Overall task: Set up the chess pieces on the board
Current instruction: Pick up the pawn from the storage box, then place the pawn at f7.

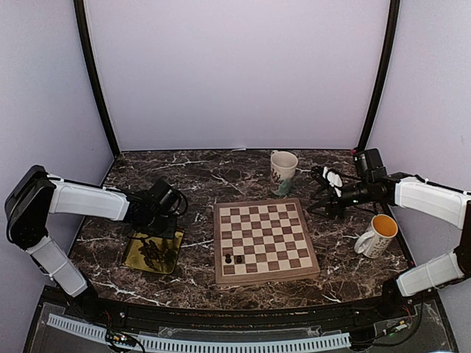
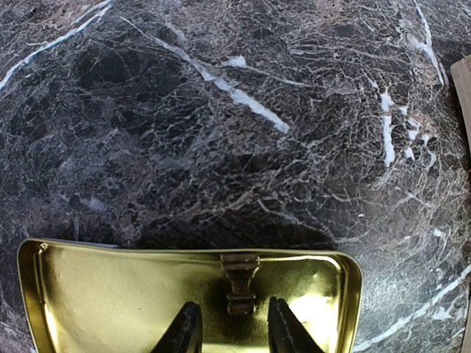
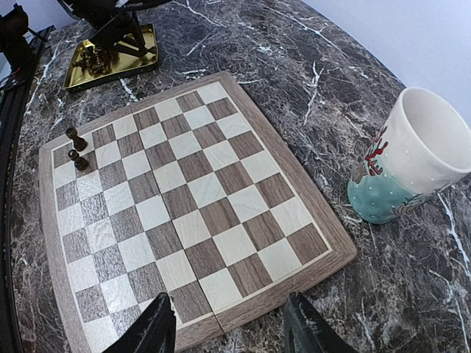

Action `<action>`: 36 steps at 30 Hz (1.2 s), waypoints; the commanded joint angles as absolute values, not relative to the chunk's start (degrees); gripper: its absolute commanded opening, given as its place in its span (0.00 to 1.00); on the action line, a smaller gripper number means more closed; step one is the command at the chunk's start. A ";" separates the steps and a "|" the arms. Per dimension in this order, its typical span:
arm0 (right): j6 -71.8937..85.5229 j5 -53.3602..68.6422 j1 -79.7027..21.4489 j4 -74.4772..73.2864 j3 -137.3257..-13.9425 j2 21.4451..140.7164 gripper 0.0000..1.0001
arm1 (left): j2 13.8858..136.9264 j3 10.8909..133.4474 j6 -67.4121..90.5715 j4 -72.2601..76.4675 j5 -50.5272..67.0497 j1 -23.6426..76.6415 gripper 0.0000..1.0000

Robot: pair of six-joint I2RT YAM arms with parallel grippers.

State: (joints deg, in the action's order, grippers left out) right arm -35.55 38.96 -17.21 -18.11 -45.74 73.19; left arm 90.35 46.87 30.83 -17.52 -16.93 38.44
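Left gripper [image 2: 234, 318] fingers part-spread, straddling small dark brown chess piece [image 2: 241, 283] in shiny gold square tray [image 2: 110, 294]; no contact visible. Best: centre on piece, pinch low, lift straight. Right gripper [image 3: 232, 327] half open, empty, beside brown-and-cream chequered wooden board [image 3: 191, 184]; two dark pieces [image 3: 76, 148] stand near its corner.

Table [image 1: 206, 173], board [image 1: 265, 237], tray [image 1: 131, 257], painted mug [image 1: 284, 169], yellow-lined mug [image 1: 378, 237]
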 commanded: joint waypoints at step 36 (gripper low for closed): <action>-34.33 46.37 -19.17 -25.09 -53.69 74.81 0.52 | 87.48 63.33 14.24 -36.16 24.90 36.85 0.12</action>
State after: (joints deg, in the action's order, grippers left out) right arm -35.75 42.30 -17.34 -21.56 -47.62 74.24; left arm 88.40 60.01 17.50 -35.44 10.63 37.12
